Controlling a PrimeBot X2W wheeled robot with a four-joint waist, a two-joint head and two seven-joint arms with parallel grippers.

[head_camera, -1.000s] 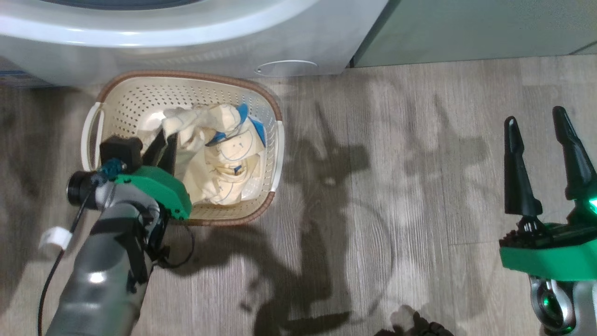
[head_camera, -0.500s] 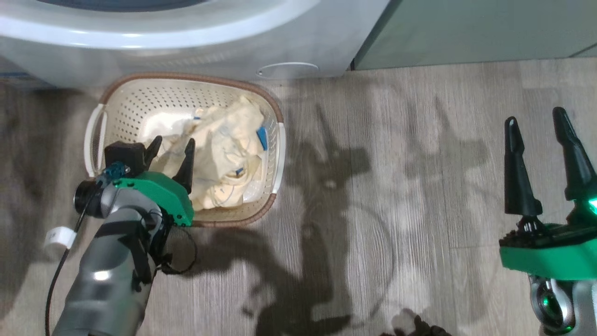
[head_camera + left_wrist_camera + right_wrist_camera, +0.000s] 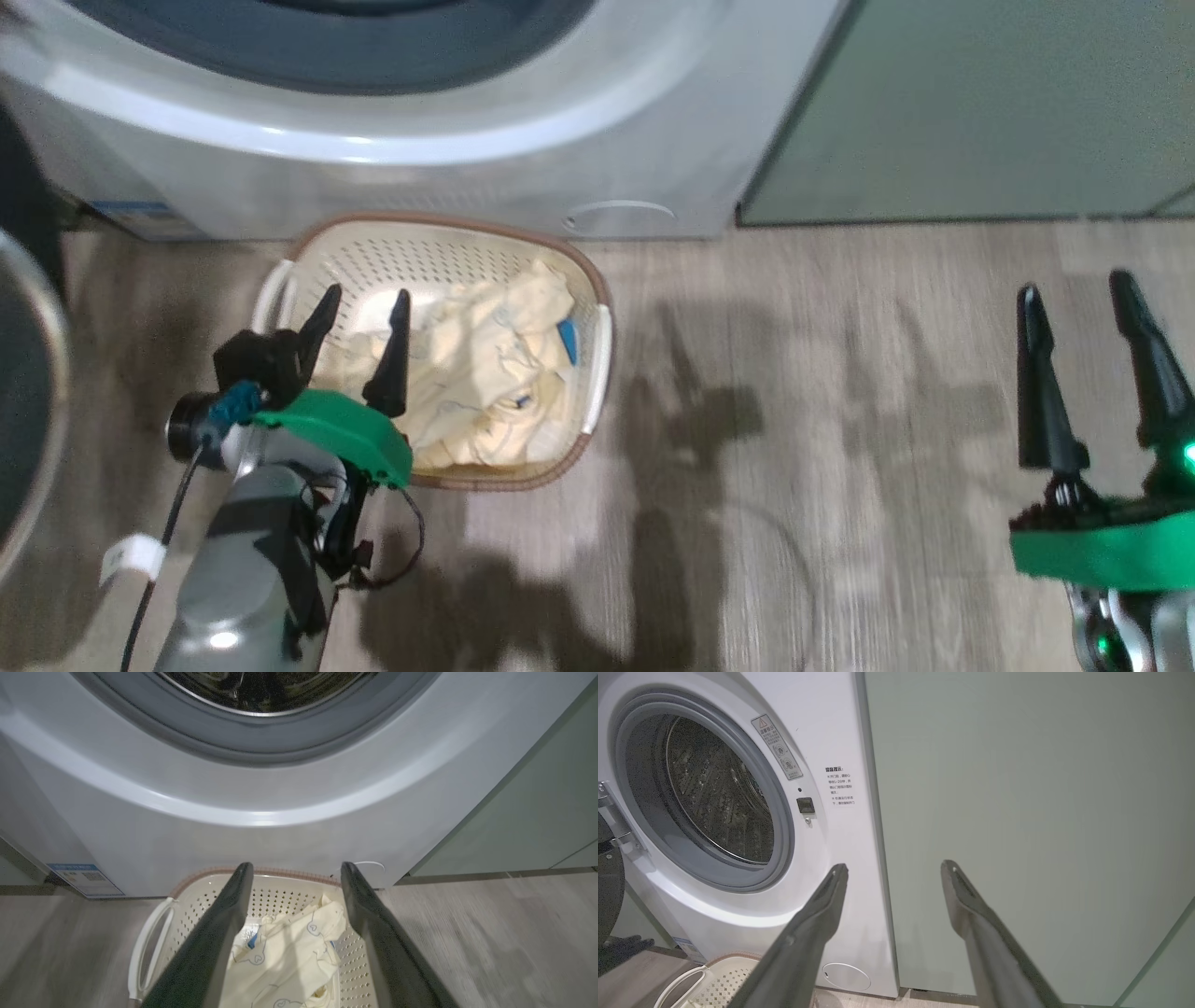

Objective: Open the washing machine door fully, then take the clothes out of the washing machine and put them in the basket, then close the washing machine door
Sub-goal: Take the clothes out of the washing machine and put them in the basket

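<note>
L gripper at lower left of head view: fingers spread wide, nothing between them, tips pointing up-frame. Green wrist housing sits just below them. Grey L forearm rises from the bottom edge, leaning right, w/ a white tag just left of it. R gripper at lower right: fingers apart, empty, near-upright, on its own green housing. In both wrist views the fingers make an open V from bottom centre.

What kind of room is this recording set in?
Probably a home laundry corner: a white front-loading washing machine beside sage-green cabinet fronts, with a basket of clothes on wood-look flooring.
</note>
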